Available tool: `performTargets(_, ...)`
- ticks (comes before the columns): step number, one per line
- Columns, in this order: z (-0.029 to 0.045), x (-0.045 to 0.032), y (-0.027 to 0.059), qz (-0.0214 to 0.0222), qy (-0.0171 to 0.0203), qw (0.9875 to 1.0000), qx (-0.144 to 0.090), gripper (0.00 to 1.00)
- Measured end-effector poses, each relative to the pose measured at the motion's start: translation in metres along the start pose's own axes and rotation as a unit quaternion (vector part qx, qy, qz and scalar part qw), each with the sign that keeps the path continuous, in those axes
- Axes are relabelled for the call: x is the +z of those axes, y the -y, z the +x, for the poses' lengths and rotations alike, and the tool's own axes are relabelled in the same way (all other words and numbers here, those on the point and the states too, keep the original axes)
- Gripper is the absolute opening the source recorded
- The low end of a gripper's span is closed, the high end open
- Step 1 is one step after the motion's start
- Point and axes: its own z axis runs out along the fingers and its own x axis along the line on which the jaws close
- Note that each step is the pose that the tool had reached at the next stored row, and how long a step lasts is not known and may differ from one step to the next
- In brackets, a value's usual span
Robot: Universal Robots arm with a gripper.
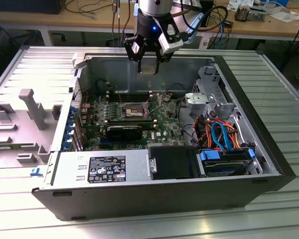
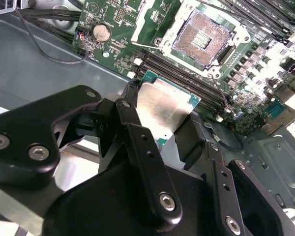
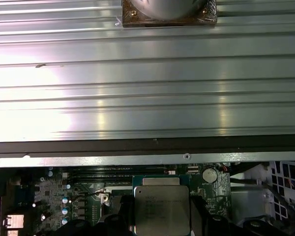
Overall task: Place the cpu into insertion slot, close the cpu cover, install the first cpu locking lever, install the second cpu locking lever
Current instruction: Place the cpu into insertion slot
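Observation:
My gripper (image 1: 148,63) hangs over the far wall of the open computer case, shut on the cpu (image 1: 148,68). In both wrist views the cpu (image 2: 163,104) (image 3: 161,209) shows as a flat silver square with a green edge, clamped between the black fingers (image 2: 137,132). The insertion slot (image 1: 132,110) lies lower on the green motherboard (image 1: 162,122), nearer the exterior camera than the gripper. In the second wrist view the insertion slot (image 2: 202,37) lies uncovered, with its field of contacts bare inside a silver rim. I cannot make out the cpu cover or the locking levers with certainty.
Long black memory slots (image 2: 187,73) run between the cpu and the socket. A grey power supply (image 1: 104,169) and a drive bay with blue and orange cables (image 1: 222,134) fill the near side of the case. A grey parts tray with raised holders lies at the exterior view's left.

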Motion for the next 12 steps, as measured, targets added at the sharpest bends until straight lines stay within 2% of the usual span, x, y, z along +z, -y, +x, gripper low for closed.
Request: performTargets(12, 0.0000, 0.0025, 0.0002, 0.0000, 0.0000, 1.0000, 0.000, 0.54)
